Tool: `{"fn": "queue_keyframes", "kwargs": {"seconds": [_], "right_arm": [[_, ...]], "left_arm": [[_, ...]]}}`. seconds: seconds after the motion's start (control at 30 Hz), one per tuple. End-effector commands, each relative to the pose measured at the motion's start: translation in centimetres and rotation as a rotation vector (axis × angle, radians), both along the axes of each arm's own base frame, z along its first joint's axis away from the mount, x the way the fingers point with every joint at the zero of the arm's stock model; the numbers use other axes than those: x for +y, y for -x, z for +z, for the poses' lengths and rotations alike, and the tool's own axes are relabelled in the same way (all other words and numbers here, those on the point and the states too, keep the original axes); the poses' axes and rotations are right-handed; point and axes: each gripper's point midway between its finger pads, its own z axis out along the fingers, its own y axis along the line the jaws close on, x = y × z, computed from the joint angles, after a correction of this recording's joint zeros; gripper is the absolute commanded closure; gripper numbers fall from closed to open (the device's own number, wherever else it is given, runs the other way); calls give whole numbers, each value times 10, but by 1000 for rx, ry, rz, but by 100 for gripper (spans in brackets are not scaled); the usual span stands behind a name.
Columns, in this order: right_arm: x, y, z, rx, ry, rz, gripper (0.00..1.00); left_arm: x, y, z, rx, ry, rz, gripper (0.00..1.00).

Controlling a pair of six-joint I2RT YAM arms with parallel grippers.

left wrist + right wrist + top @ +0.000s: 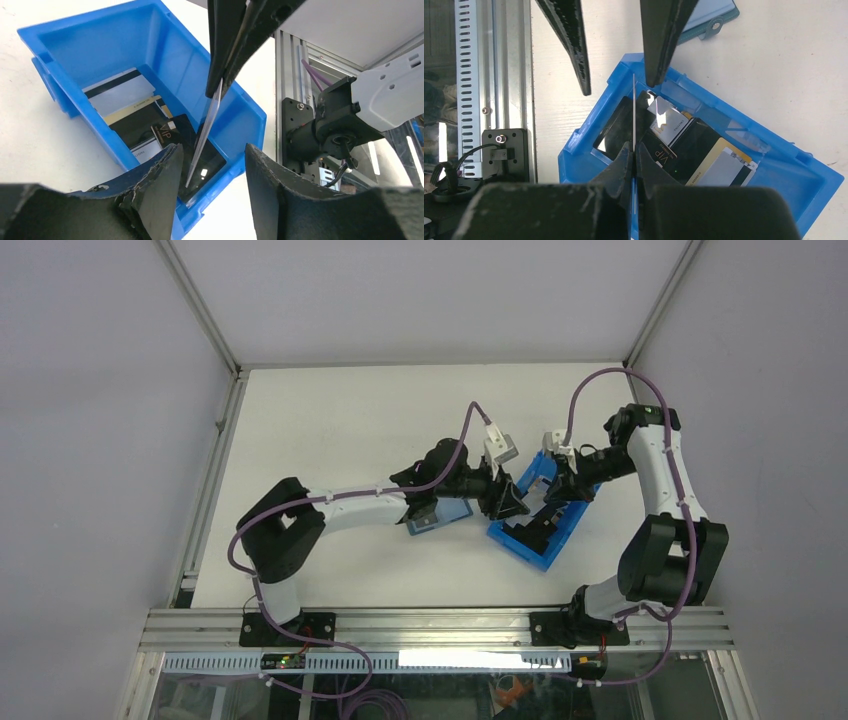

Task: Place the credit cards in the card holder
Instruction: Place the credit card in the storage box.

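In the top view, the card holder (716, 12) lies flat on the table (330, 420), tucked under the left arm. At its three o'clock sits the blue bin (190, 55), with the credit cards (145, 125) heaped inside. Above it the right gripper (634, 147) has its jaws pressed together on one held card (205, 127), standing on edge. The left gripper (212, 146) has its jaws spread, one either side of that card, neither touching it.

The danger, I'd say, is an off-centre squeeze or an early release, which would twist the thin card or drop it back. The bin walls stand below both sets of fingers, and a low one could snag the rim. Open room lies toward twelve o'clock.
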Motion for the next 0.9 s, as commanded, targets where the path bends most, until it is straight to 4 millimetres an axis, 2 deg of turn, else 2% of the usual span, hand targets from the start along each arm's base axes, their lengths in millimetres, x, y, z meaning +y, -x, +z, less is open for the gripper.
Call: {"fn": "queue_keyframes", "kwargs": {"seconds": [0.0,0.2,0.27,0.33,0.43,0.6,0.87], "right_arm": [[9,31,15,58,-30,37,100],[12,31,15,72,-37,37,100],[12,31,15,76,-37,37,100],[12,31,15,78,-36,36,100],[10,31,13,99,-23,28,100],[1,27,5,150,41,-1,82],[-12,8,-10,169,128,-121,65]], "left_arm": [[-11,-14,39,-130,78,-16,52],[-21,-13,42,-124,93,-53,66],[-23,-11,43,-120,99,-76,79],[-25,-8,42,-111,93,-101,100],[-26,-8,39,-100,89,-99,100],[-22,-13,33,-99,76,-56,100],[-22,-21,25,-68,78,-2,100]]}}
